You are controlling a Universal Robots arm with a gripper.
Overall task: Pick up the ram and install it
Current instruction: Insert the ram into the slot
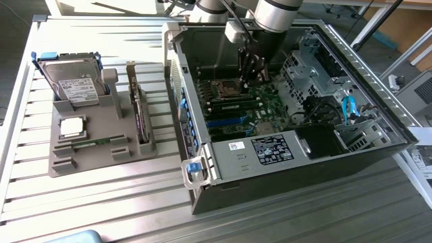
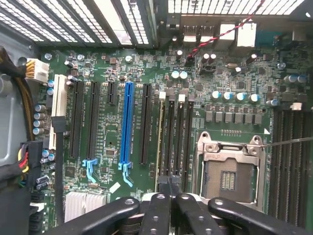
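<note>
Judging the step: you are at the install end of the job, not the pick-up. The gripper point(image 1: 255, 76) hangs inside the open case point(image 1: 304, 182), low over the motherboard point(image 1: 270, 109) and just beside the empty processor socket point(image 2: 230, 171).
End effector: the fingers point(image 2: 159, 215) are drawn fully together, narrow. Nothing shows clearly pinched between them, so treat a hold as unproven.
Under the tips: the bank of memory slots point(image 2: 177, 142) runs straight away from the fingertips.
Stick in the holder: one ram point(image 1: 91, 144) stands on its long edge in the grey holder point(image 1: 101, 161) on the table point(image 1: 101, 202), at the exterior view's left, well apart from the case.
Stick at the slot: a thin pale edge point(image 2: 161, 147) runs along the outermost slot of that bank. It may be a second stick standing in its slot, but you cannot tell for sure.
Seating: you cannot read whether any stick is fully down or latched.
What the move calls for: by your judgement, a straight, even press along the slot line, centred on the stick's top edge, with no tilt toward the socket.
Risk: a skewed push could flex the board or leave one end proud.
</note>
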